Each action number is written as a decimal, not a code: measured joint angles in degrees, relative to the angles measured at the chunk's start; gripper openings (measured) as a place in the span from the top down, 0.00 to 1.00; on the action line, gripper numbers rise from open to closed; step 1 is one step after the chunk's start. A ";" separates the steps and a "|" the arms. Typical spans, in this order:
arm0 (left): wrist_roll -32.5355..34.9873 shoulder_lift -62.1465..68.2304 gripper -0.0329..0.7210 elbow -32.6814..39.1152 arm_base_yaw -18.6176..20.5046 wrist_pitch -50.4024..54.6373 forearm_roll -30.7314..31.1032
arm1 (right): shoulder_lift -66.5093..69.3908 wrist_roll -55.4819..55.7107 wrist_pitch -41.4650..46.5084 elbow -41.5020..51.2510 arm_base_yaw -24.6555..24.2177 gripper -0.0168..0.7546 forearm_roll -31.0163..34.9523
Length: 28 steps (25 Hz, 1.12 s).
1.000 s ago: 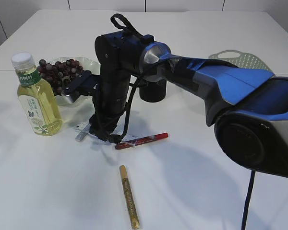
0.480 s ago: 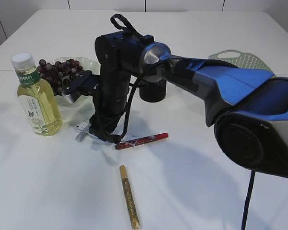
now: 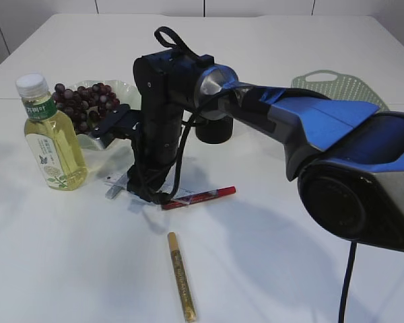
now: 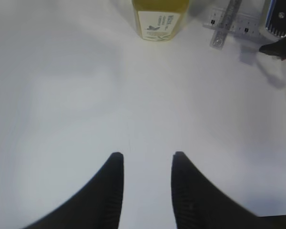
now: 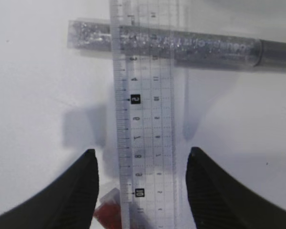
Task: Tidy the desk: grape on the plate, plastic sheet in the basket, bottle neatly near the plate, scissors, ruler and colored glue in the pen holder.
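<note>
A clear ruler (image 5: 145, 109) lies flat on the table across a silver glitter glue pen (image 5: 171, 45). My right gripper (image 5: 142, 157) hangs open just above it, one finger on each side, not touching. In the exterior view that gripper (image 3: 145, 192) points straight down at the ruler (image 3: 180, 195). A red glue pen (image 3: 205, 196) and a gold one (image 3: 180, 276) lie nearby. The bottle (image 3: 50, 134) stands upright beside the plate (image 3: 126, 89) of grapes (image 3: 84, 101). My left gripper (image 4: 145, 157) is open over bare table. Scissors and plastic sheet are out of view.
The black pen holder (image 3: 214, 129) stands behind the right arm. A green basket (image 3: 337, 84) sits at the back right. In the left wrist view the bottle (image 4: 160, 19) and ruler (image 4: 238, 24) lie far ahead.
The right arm has dipped slightly toward the ruler; its jaws stay equally wide. Nothing on the table has moved.
</note>
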 joint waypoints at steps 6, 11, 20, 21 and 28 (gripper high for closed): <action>0.00 0.00 0.63 0.00 0.00 0.00 0.00 | 0.00 0.00 0.00 0.00 0.00 0.38 0.00; 0.00 0.00 0.63 0.00 0.00 0.00 0.00 | 0.00 0.00 0.00 0.00 0.00 0.40 -0.12; 0.00 0.00 0.63 0.00 0.00 0.00 0.00 | 0.00 0.00 0.00 0.00 0.00 0.48 -0.12; 0.00 0.00 0.63 0.00 0.00 0.00 0.00 | 0.00 0.00 0.00 0.00 0.00 0.49 -0.12; 0.00 0.00 0.63 0.00 0.00 0.00 0.00 | 0.00 0.00 0.00 0.00 0.00 0.52 -0.12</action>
